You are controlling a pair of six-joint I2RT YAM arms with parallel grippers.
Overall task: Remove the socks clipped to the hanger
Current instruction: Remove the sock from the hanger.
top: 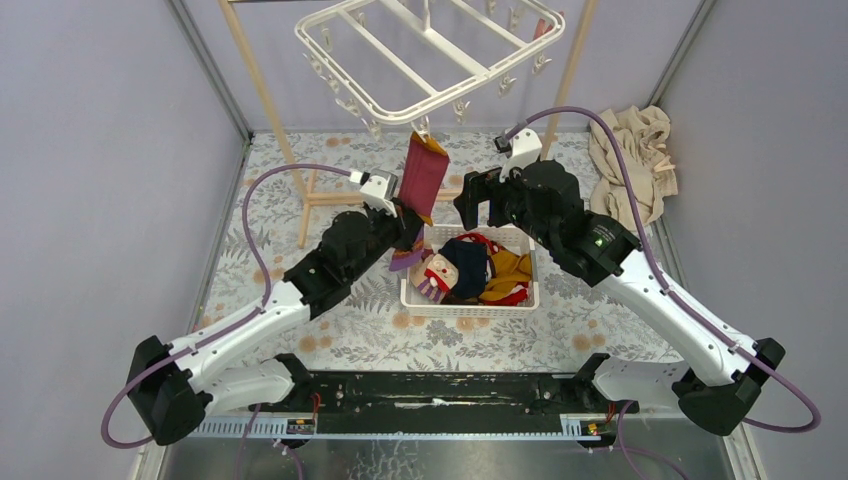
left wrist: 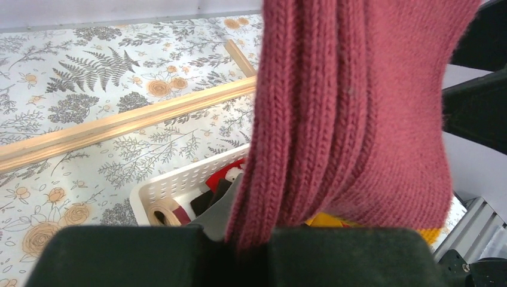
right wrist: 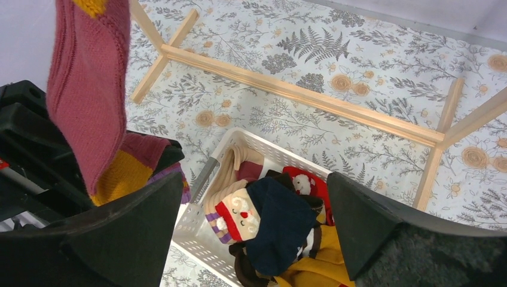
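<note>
The white hanger (top: 430, 60) hangs at the back. From a clip on its near edge a maroon sock (top: 423, 175) with a mustard band hangs down. My left gripper (top: 408, 226) is shut on that sock's lower part; in the left wrist view the maroon knit (left wrist: 353, 107) runs into the closed jaws of the left gripper (left wrist: 257, 239). My right gripper (top: 478, 200) stands open over the basket, with nothing between its fingers. In the right wrist view the right gripper (right wrist: 256, 179) frames the pile of socks (right wrist: 278, 224), and the maroon sock (right wrist: 89, 89) hangs at the left. A bit of red (top: 541, 28) shows at the hanger's far right corner.
A white perforated basket (top: 470, 312) with several socks stands on the floral table, below both grippers. The wooden pole frame (top: 262, 100) rises behind, and its base bars (right wrist: 299, 95) lie on the table. A beige cloth (top: 635, 160) lies at the back right. Grey walls close in on both sides.
</note>
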